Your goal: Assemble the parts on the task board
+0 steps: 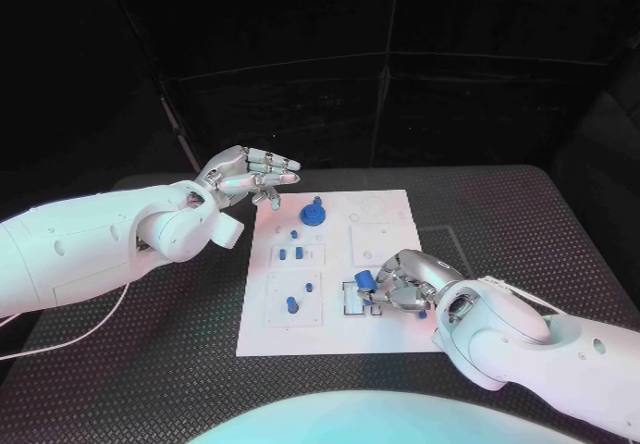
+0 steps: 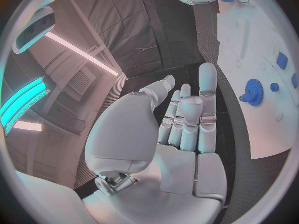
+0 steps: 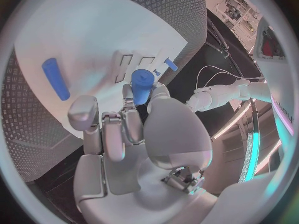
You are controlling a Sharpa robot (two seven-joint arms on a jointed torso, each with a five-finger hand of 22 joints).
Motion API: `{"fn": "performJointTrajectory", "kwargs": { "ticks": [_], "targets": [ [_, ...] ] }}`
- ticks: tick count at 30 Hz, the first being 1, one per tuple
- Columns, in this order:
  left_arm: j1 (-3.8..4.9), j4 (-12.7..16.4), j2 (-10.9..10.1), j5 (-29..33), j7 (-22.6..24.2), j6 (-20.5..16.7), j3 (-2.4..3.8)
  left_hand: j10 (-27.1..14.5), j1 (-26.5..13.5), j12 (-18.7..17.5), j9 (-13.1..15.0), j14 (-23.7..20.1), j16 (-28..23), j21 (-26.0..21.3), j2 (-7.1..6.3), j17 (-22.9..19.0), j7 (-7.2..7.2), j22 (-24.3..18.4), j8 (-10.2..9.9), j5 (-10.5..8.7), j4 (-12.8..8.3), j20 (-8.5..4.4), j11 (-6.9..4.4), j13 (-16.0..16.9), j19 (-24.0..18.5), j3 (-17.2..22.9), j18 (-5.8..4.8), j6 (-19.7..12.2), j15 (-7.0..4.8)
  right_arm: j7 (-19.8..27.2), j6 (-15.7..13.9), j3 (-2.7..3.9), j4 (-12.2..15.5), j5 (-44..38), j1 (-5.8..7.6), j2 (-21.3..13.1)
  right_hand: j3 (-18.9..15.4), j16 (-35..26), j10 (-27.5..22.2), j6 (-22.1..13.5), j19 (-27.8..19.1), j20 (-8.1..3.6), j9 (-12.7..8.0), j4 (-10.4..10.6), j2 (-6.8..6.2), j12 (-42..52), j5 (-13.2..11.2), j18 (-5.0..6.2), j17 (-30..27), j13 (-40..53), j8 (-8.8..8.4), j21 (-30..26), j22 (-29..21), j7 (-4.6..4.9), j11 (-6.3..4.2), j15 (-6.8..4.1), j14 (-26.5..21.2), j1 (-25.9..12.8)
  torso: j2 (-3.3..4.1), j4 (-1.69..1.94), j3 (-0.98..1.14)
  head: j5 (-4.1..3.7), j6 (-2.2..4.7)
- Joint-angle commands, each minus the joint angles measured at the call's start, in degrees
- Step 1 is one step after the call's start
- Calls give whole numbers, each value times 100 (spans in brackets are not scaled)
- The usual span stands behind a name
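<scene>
The small blue cylinder (image 3: 142,84) sits pinched in the right hand (image 1: 407,282), held just over the slotted block (image 1: 358,301) near the front of the task board (image 1: 387,208). It looks like light, stiff plastic, smooth enough to slip, so I'd keep the grip on its sides, away from the end that goes in. A blue gear (image 1: 313,215) stands at the board's far end, small pegs (image 1: 292,302) in the plates between. The left hand (image 1: 251,178) hovers off the board's far corner, fingers apart, holding nothing.

One task board (image 1: 387,328), two hands, one blue gear (image 1: 313,215), about six smaller blue parts
</scene>
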Motion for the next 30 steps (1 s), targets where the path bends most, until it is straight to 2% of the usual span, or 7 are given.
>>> {"fn": "performJointTrajectory", "kwargs": {
  "ticks": [1,11,18,22,25,30],
  "targets": [
    [9,14,7,5,55,55,5,-48,-27,25,8,-55,32,-31,47,-9,-3,-6,39,26,-2,18,-3,9,-16,-31,114,-49,0,-12,184,3,-48,108,8,84,-71,35,36,35,19,-19,27,4,-25,-13,-74,-89,1349,60,26,28,8,-12,-30,-47,583,-91,-6,-7,5,3,-14],
    [9,12,19,5,59,75,5,-50,-28,27,8,-55,33,-31,50,-8,-3,-6,41,27,-2,18,-2,9,-16,-31,114,-50,0,-36,324,4,-200,117,8,243,-166,31,16,35,12,-27,69,2,-18,-66,-286,-88,1341,25,38,21,-2,-20,-38,-54,581,-174,-13,-9,9,18,-29],
    [9,9,22,5,62,87,5,-50,-28,27,8,-55,33,-31,50,-8,-3,-6,41,27,-2,18,-2,9,-16,-31,114,-50,0,-43,386,5,-223,117,9,270,-267,31,19,36,9,-31,116,1,-17,-88,-539,-88,1341,31,53,18,1,-26,-41,-57,581,-253,-12,-13,9,30,-36],
    [9,5,24,5,62,90,5,-50,-28,27,8,-55,33,-31,50,-8,-3,-6,41,27,-2,18,-2,9,-16,-31,114,-50,0,-42,411,5,-225,117,9,277,-353,30,22,40,3,-32,150,4,-48,-100,-810,-86,1338,38,68,10,-9,-30,-44,-59,580,-358,-16,-15,8,30,-37],
    [9,4,26,5,63,91,5,-55,-29,33,8,-56,35,-31,56,-9,-3,-5,46,28,-1,19,-2,9,-17,-31,114,-55,1,-41,430,5,-227,117,9,282,-404,29,20,33,-1,-34,185,8,-89,-117,-1121,-85,1337,42,78,5,-13,-32,-45,-60,580,-481,-12,-12,7,30,-41],
    [9,2,25,5,62,93,5,-55,-29,33,8,-56,35,-31,56,-9,-3,-5,46,28,-1,19,-2,9,-17,-31,114,-55,1,-43,423,5,-230,101,9,277,-406,29,13,19,-8,-33,210,13,-129,-138,-1281,-83,1336,36,81,-4,-25,-29,-43,-58,580,-569,-13,-12,8,31,-54]
  ]
}}
